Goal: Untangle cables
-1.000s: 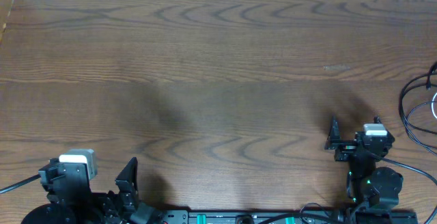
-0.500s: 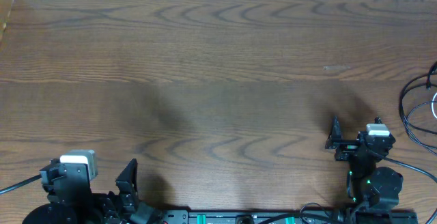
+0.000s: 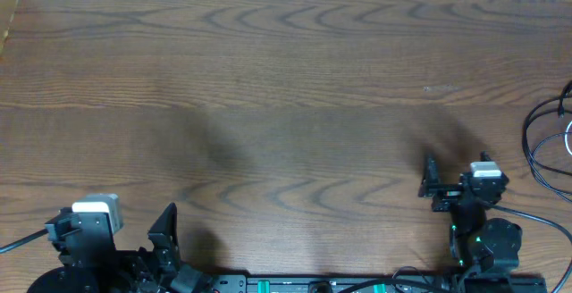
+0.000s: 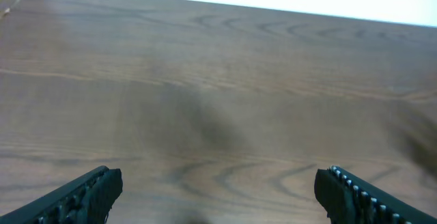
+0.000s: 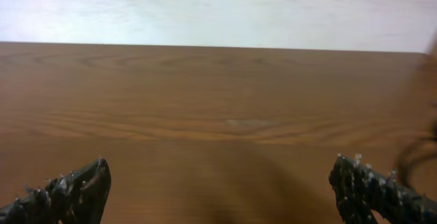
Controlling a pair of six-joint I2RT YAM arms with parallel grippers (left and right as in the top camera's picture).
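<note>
The cables [image 3: 543, 144] lie at the far right edge of the table in the overhead view: thin black loops with a bit of white cord beside them, partly cut off by the frame. A dark blur at the right edge of the right wrist view [image 5: 418, 153] is probably one of them. My right gripper [image 3: 456, 184] is open and empty, left of the cables and apart from them; its wrist view [image 5: 222, 183] shows only bare wood between the fingers. My left gripper [image 3: 112, 232] is open and empty at the near left edge, with bare wood between its fingers [image 4: 218, 193].
The wooden table [image 3: 286, 87] fills the view, with a white strip along its far edge. The arm bases and their thick black cables sit along the near edge [image 3: 357, 284].
The right gripper has shifted slightly left. The left gripper has not moved. The cables have not moved.
</note>
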